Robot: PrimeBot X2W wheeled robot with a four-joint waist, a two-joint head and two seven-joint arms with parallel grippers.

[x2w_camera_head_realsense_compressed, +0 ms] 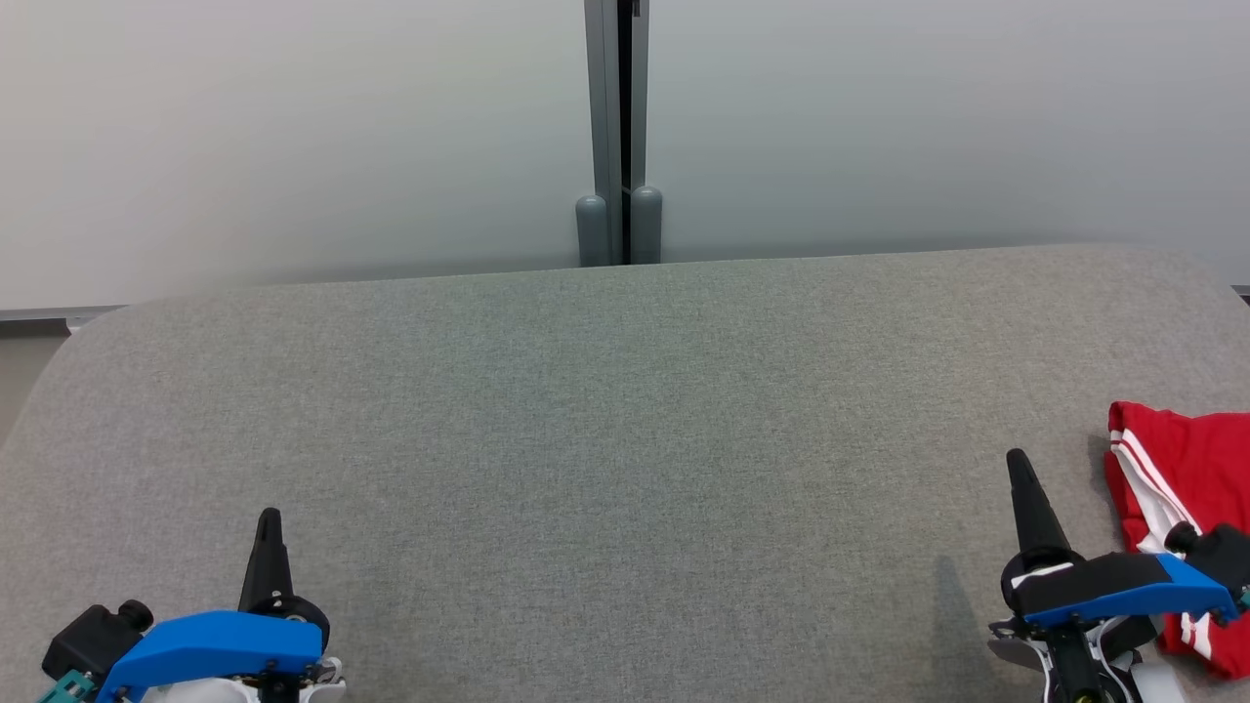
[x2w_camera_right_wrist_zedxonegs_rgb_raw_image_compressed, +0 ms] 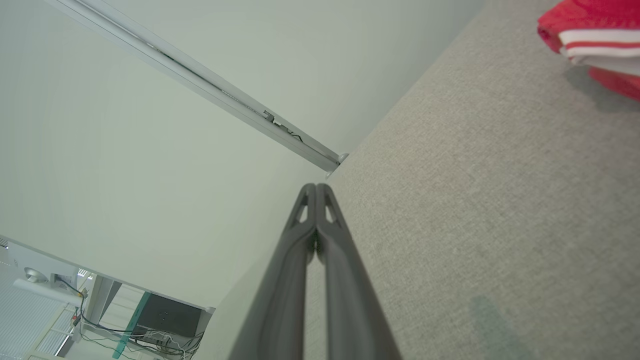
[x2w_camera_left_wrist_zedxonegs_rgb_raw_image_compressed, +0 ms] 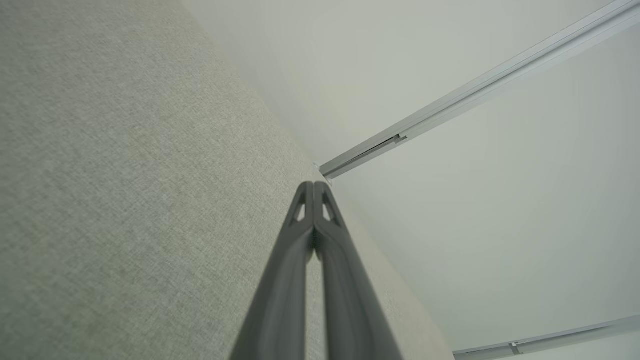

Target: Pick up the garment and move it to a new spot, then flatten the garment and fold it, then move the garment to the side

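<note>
The garment is red with white stripes and lies folded at the right edge of the grey table; part of it runs off the head view's right side. A corner of the garment sits at the top right of the right wrist view. My right gripper stands shut just left of the garment, not touching it, its fingertips pressed together and empty. Near the front left of the table my left gripper is shut on nothing, with its fingertips meeting above the cloth-covered surface.
The table's grey fabric top stretches wide between the two grippers. Behind it stands a pale frosted wall with a grey vertical post at its middle. Desk equipment and cables show beyond the table's edge.
</note>
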